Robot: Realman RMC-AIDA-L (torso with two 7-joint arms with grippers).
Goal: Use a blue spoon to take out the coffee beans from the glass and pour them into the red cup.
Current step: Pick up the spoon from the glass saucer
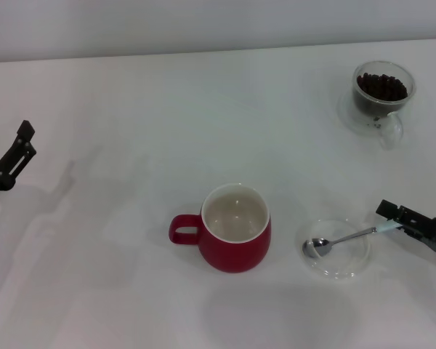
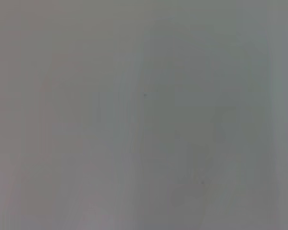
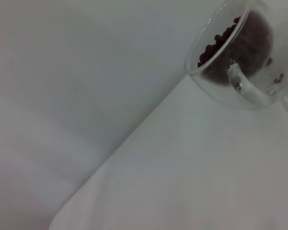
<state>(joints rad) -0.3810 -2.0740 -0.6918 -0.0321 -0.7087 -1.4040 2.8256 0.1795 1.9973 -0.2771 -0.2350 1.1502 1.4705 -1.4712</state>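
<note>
The red cup (image 1: pixel 235 231) stands upright in the middle of the table, its handle to the left and its cream inside bare. The glass (image 1: pixel 381 94) with the coffee beans (image 1: pixel 382 86) stands at the far right; it also shows in the right wrist view (image 3: pixel 240 57), beans (image 3: pixel 221 36) inside. The blue spoon (image 1: pixel 349 238) lies with its metal bowl in a flat clear dish (image 1: pixel 336 251) to the right of the cup. My right gripper (image 1: pixel 394 221) is open at the spoon's pale blue handle. My left gripper (image 1: pixel 20 145) hangs at the left edge, away from everything.
The white table (image 1: pixel 131 145) ends at a pale back wall (image 1: pixel 203 22). The left wrist view shows only a blank grey surface.
</note>
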